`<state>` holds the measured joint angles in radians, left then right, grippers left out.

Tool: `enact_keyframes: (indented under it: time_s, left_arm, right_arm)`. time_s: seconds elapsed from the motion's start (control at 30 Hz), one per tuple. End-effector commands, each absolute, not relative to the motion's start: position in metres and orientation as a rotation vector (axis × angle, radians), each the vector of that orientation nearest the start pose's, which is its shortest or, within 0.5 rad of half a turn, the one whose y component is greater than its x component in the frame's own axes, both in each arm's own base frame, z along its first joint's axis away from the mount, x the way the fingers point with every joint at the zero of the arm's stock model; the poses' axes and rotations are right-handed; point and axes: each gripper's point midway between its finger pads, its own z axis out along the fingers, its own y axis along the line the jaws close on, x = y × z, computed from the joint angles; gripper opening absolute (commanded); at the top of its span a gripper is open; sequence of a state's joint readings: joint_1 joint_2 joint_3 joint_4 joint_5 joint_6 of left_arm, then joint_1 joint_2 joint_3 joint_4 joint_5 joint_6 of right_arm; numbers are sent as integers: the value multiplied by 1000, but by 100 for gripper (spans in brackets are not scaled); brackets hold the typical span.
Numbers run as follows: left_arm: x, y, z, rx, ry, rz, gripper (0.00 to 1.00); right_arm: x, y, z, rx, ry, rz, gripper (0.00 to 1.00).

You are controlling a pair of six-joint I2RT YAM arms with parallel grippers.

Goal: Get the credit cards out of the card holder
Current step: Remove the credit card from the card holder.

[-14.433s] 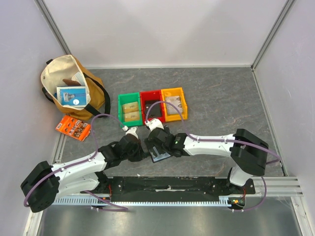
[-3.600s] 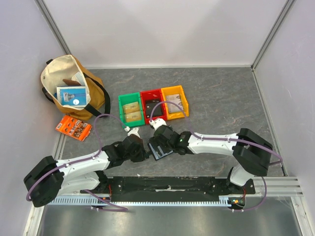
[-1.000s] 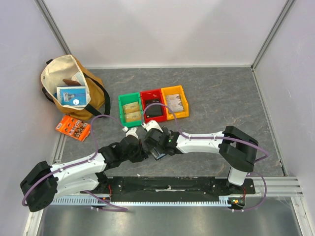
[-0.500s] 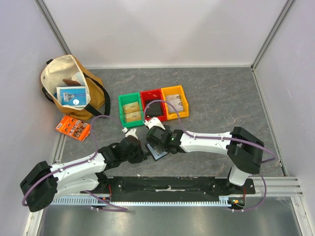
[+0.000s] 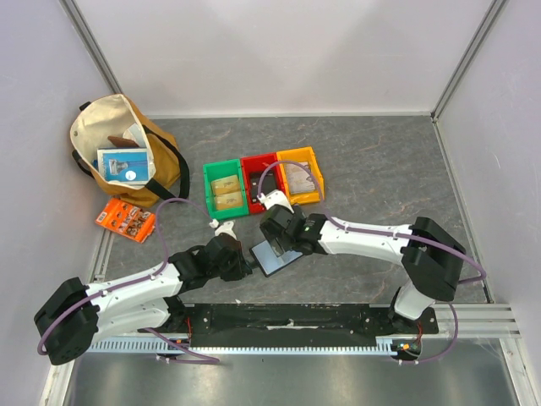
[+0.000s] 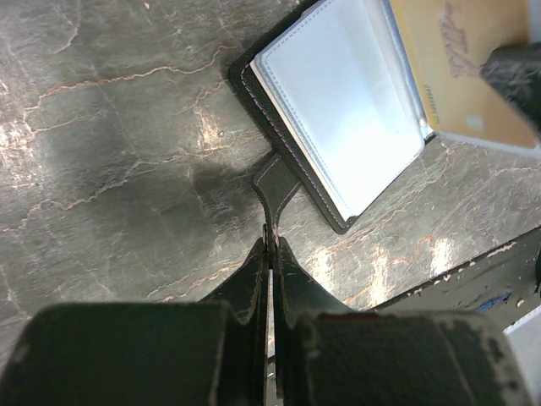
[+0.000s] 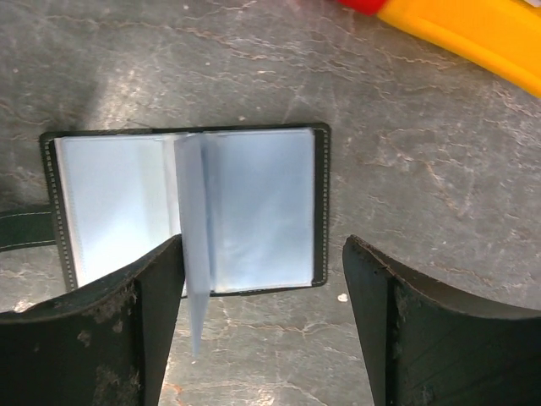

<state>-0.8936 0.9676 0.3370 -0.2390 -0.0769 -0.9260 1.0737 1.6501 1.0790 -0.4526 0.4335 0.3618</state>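
**Card holder** [image 5: 274, 256]: black bifold, lying open and flat on the desk [image 5: 380, 169], toward the near edge, with its grey-blue panels facing up.
- Clear sleeve leaf [image 7: 193, 254]: stands up from the holder's spine.
- Strap tab [image 6: 277, 182]: sticks out from the holder's left edge. My left jaws [image 6: 270, 241] are clamped together on it.
- My right jaws [image 7: 262, 247]: directly above the holder, spread wide with the sleeve leaf between them.
- Tan card [image 6: 448, 59]: at the holder's far end in the left wrist view, partly behind a dark blurred shape. I cannot tell whether it is free of the sleeves.

**Beyond the holder**, side by side in a row:
- Green bin [image 5: 205, 190], holding tan cards.
- Red bin [image 5: 258, 159].
- Orange bin [image 5: 319, 178].

**Far left of the holder, well apart:**
- Tan tote bag [image 5: 162, 179].
- Orange packet [image 5: 125, 219], just beside the bag.
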Motion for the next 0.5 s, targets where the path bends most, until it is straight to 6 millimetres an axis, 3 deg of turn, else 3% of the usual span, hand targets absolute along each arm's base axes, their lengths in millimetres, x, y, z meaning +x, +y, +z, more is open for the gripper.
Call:
enact_keyframes:
  time_s: [0.0,0.37,0.47]
  left_arm:
    - [144,-200,28,-72,2543,-649,2]
    - [158,-183,29,-107,2515,-506,2]
    - [168,-179,39,-115,2482,-471,17]
  right_arm:
    - [237,282,80,-670,2346,43,80]
    - [243,265,73,-605,2387,108,73]
    - [242,268,72,-586,2398,226,67]
